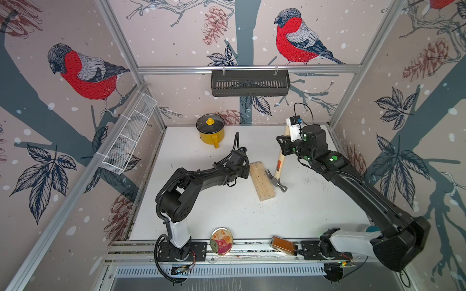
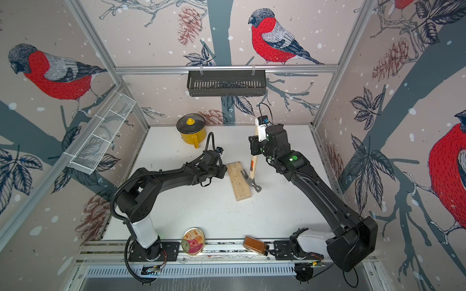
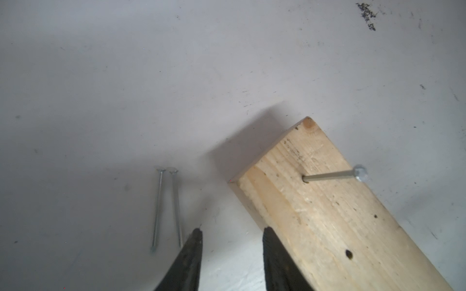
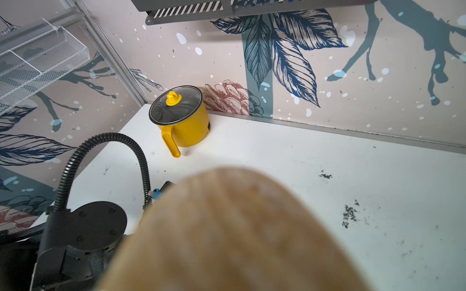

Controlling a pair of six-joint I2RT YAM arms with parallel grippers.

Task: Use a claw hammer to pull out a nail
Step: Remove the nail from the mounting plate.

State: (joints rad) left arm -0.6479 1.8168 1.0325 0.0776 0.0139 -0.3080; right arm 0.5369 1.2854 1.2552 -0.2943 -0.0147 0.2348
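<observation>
Though unseen overhead, left wrist shows loose nails (image 3: 157, 209).

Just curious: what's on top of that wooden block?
One nail stands in the wooden block, shaft mostly exposed, beside empty holes. In a top view the claw hammer's head is at its edge. A finger of the left gripper covers part of its top.

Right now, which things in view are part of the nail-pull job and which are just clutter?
In the job: claw hammer in the right gripper, wood block, nail stuck in it, left gripper.

Lying about: two loose nails, yellow pot, round tin, amber bottle, black shelf, mesh basket.
</observation>
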